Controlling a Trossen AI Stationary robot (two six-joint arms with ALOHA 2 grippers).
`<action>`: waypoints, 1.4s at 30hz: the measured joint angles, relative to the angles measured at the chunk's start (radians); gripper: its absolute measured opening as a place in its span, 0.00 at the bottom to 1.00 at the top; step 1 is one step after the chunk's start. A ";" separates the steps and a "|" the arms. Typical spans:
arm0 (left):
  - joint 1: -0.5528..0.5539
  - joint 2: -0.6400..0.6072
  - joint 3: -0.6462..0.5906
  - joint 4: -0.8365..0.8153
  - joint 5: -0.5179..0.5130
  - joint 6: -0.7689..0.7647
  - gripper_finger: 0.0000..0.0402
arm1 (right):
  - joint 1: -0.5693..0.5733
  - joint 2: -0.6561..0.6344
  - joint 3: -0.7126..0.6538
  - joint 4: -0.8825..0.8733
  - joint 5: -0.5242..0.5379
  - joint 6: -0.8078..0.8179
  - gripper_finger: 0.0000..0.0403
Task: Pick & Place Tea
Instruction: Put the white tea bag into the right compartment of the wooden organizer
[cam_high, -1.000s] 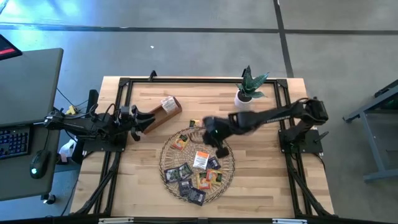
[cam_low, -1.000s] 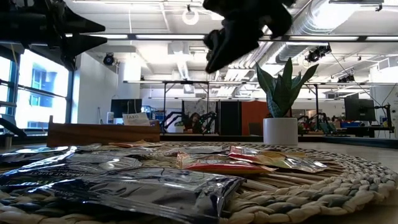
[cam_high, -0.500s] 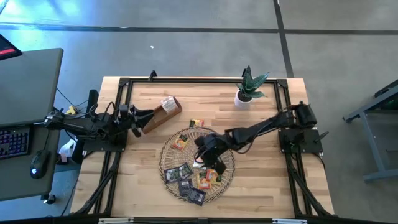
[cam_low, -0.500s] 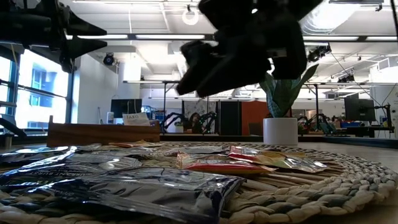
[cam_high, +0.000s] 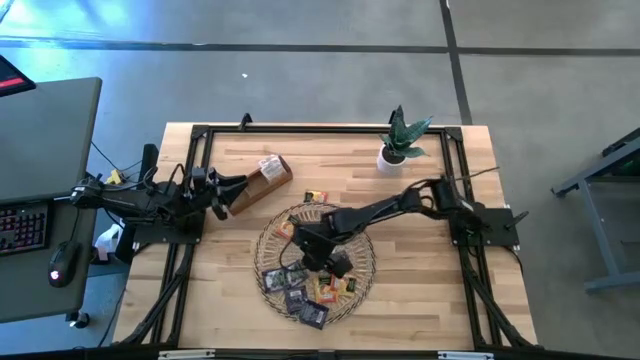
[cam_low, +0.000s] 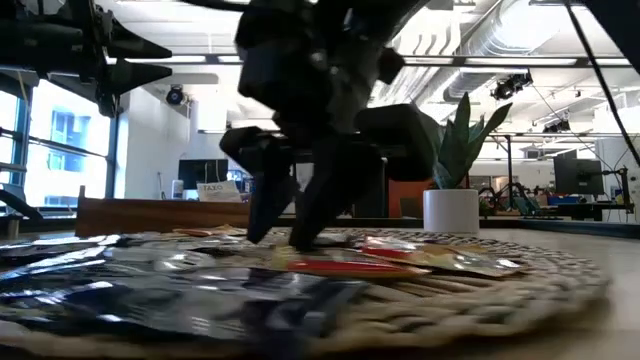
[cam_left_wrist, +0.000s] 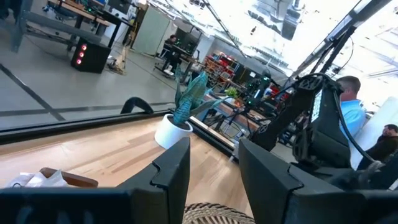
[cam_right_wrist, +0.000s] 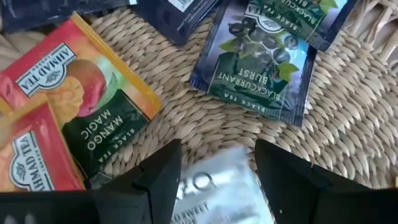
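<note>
early stage: right gripper (cam_high: 312, 252), fingers spread over a silver sachet (cam_right_wrist: 214, 186), nearly all tea (cam_high: 305, 285) on the wicker tray (cam_high: 366, 262); left gripper (cam_left_wrist: 214, 171) waits with fingers spread.

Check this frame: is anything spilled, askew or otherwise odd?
One orange sachet lies on the bare wood just beyond the wicker tray, apart from the heap. The brown box sits skewed to the table edges. The right gripper is low over the sachets, open.

Sachets (cam_high: 310, 285) lie scattered on the woven tray (cam_high: 366, 268) around the right gripper (cam_right_wrist: 216, 163), apparently leaving plenty of bare wicker between them.
</note>
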 joint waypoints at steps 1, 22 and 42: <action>0.000 0.000 0.000 -0.003 0.000 0.000 0.34 | -0.006 0.009 0.009 -0.009 -0.004 0.000 0.50; 0.000 0.000 0.000 -0.006 0.019 0.003 0.34 | -0.064 0.011 0.013 -0.064 -0.021 0.032 0.02; 0.000 0.000 0.000 0.004 0.016 0.000 0.34 | -0.128 -0.175 0.010 0.316 0.175 0.194 0.01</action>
